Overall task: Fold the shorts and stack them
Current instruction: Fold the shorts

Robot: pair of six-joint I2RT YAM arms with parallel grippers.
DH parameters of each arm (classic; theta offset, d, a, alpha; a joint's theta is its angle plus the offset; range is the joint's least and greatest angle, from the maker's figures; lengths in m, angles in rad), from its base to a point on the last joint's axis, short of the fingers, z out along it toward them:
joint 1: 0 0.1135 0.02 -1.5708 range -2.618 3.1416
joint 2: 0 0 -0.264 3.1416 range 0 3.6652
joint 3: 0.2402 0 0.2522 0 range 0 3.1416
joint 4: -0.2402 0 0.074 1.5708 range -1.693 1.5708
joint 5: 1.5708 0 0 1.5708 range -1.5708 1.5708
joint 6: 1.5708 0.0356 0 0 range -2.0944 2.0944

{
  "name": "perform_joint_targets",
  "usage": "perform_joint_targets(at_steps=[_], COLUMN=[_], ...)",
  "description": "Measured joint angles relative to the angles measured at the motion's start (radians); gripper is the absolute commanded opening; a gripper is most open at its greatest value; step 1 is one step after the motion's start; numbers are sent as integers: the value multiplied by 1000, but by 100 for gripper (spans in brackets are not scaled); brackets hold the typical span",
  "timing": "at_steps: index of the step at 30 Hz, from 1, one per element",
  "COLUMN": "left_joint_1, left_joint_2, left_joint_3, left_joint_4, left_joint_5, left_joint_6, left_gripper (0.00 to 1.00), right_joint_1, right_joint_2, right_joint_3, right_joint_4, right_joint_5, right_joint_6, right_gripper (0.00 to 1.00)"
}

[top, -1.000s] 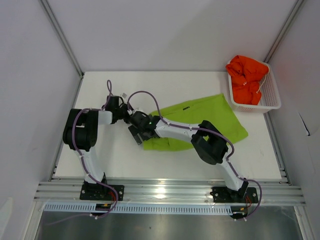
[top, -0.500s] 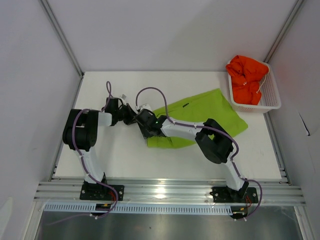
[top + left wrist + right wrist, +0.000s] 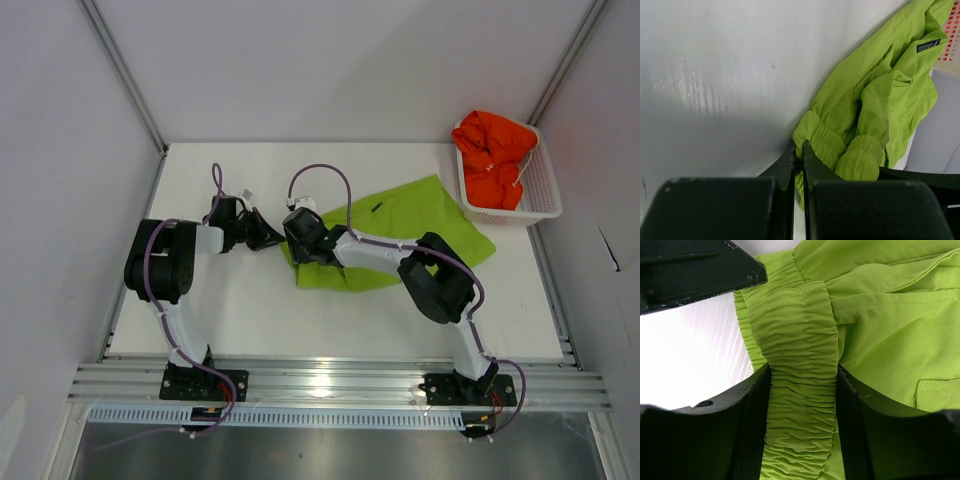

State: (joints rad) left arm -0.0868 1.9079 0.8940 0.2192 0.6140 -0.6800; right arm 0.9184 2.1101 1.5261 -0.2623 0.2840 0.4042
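The lime green shorts point(image 3: 420, 225) lie spread across the middle of the table, their elastic waistband point(image 3: 800, 325) bunched at the left end. My right gripper point(image 3: 300, 245) point(image 3: 802, 372) is part open around that gathered waistband, which fills the gap between its fingers. My left gripper point(image 3: 272, 240) point(image 3: 798, 147) is shut, its tips at the waistband's left edge with a sliver of green fabric pinched between them. The orange-red shorts point(image 3: 493, 155) sit crumpled in the white mesh basket point(image 3: 545, 195) at the back right.
Grey walls close off the table at the left, back and right. The right arm point(image 3: 435, 280) stretches low over the near part of the green shorts. The arms' bases sit on the metal rail point(image 3: 330, 385) at the near edge.
My right gripper partly closed around the green waistband and moved it away from the near edge, up beside the left gripper, bunching the shorts' left end. The left arm has stayed put.
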Motion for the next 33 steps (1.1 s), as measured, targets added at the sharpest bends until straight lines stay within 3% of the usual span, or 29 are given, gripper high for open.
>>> perform_joint_targets(at_steps=[21, 33], left_joint_1=[1, 8], left_joint_2=[-1, -2], left_joint_3=[-4, -4], left_joint_4=[1, 4], left_joint_5=[0, -1], left_joint_6=[1, 1], left_gripper=[0, 5], right_joint_1=[-30, -37], right_joint_2=[54, 79], right_joint_3=[82, 68], right_joint_4=[26, 84], right_joint_5=[-86, -90], right_joint_6=[-31, -39], right_gripper=[53, 46])
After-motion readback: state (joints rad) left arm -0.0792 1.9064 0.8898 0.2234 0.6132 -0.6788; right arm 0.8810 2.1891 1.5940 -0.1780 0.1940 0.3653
